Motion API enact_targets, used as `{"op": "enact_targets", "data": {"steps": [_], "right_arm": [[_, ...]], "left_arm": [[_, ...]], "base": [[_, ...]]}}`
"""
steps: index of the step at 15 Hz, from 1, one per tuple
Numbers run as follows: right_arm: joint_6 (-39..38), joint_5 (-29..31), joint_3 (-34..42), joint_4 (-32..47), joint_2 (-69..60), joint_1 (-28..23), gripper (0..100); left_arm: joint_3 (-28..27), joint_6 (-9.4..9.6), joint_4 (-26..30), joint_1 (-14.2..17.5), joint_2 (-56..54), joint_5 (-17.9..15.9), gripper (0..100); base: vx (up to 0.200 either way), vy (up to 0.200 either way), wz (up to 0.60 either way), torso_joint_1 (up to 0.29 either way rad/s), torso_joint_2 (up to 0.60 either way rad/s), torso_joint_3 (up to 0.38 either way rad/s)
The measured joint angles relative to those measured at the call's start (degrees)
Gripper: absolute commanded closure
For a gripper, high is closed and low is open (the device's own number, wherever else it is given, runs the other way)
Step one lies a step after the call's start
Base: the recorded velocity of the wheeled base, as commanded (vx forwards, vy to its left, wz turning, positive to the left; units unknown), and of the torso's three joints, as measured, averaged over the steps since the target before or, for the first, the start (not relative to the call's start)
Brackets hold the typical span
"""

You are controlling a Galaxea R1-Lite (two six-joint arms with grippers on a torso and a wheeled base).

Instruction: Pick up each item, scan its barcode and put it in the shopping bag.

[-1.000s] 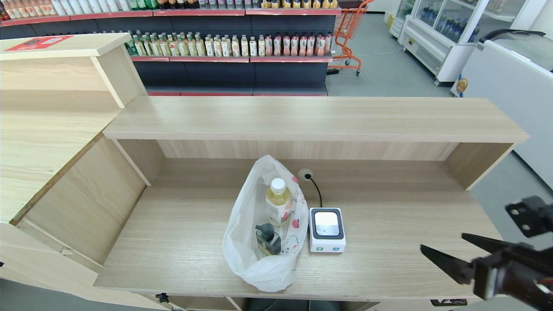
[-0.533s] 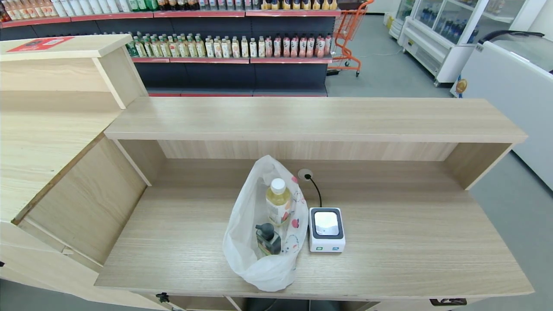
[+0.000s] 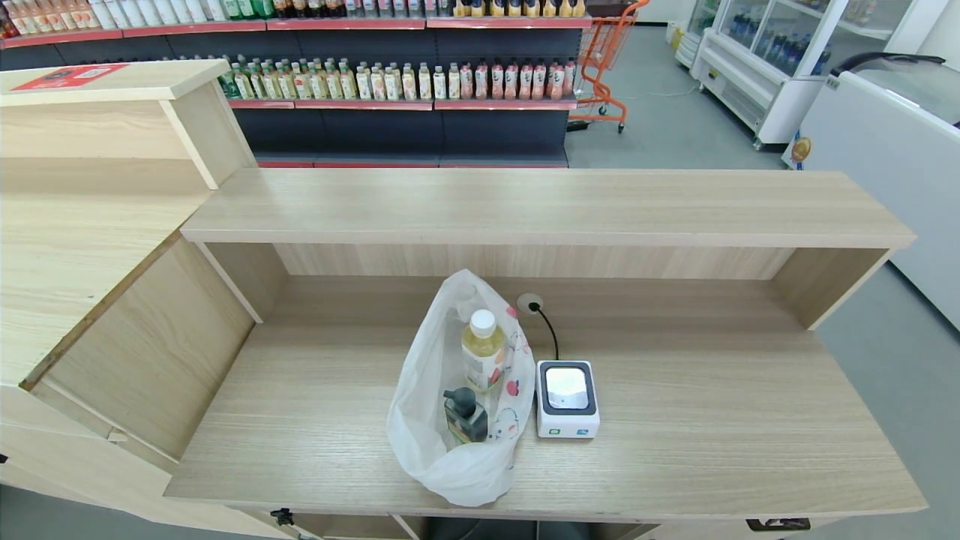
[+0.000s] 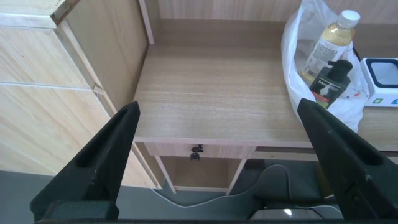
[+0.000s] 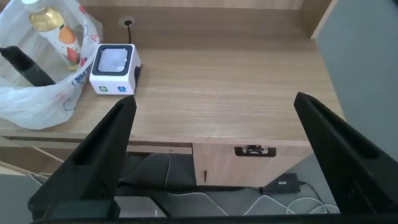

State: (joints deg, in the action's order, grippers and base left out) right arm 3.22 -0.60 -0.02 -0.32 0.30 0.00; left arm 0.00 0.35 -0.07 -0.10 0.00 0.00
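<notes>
Centrally on light wooden counter (image 3: pixel 675 420), white plastic shopping bag (image 3: pixel 420 420); off near edge, left gripper (image 4: pixel 217 109) and right gripper (image 5: pixel 214 102), both spread wide, gripping nothing. Beside bag, white boxy barcode scanner (image 3: pixel 568 397); inside bag, yellow white-capped drink bottle (image 3: pixel 482 352) and dark pump bottle (image 3: pixel 465 416).

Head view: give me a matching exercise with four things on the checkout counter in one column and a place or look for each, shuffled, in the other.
1. drink bottle
2. pump bottle
3. scanner
4. shopping bag

A. white box on the bare counter, black cable behind it
B. white cap, in the bag, farther back
C. dark, in the bag, nearer the front edge
D. translucent white, left of the scanner

Pairs: 1-B, 2-C, 3-A, 4-D
</notes>
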Motion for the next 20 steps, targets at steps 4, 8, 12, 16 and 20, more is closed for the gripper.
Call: {"op": "enact_targets", "data": {"steps": [4, 8, 12, 16, 20], "right_arm": [[-0.16, 0.0, 0.02, -0.01, -0.52, 0.0, 0], [-0.13, 0.0, 0.02, -0.01, -0.6, 0.0, 0], [0.26, -0.02, 0.02, 0.0, -0.6, -0.02, 0], [0.2, 0.02, 0.02, -0.01, -0.57, 0.0, 0], [0.06, 0.02, 0.02, -0.01, -0.52, 0.0, 0]], "left_arm": [[0.0, 0.0, 0.0, 0.0, 0.0, -0.02, 0], [0.0, 0.11, 0.0, 0.0, 0.0, -0.07, 0], [0.0, 0.57, -0.02, -0.04, 0.0, -0.07, 0], [0.0, 0.99, 0.02, 0.0, 0.0, -0.02, 0], [0.0, 0.51, 0.0, -0.09, 0.05, -0.1, 0]], "base": [[0.0, 0.0, 0.0, 0.0, 0.0, 0.0], [0.0, -0.1, 0.0, 0.001, 0.0, 0.002], [0.0, -0.2, 0.0, 0.006, 0.0, 0.0], [0.0, -0.15, 0.0, 0.002, 0.0, 0.002], [0.1, 0.0, 0.0, 0.0, 0.0, 0.001]]}}
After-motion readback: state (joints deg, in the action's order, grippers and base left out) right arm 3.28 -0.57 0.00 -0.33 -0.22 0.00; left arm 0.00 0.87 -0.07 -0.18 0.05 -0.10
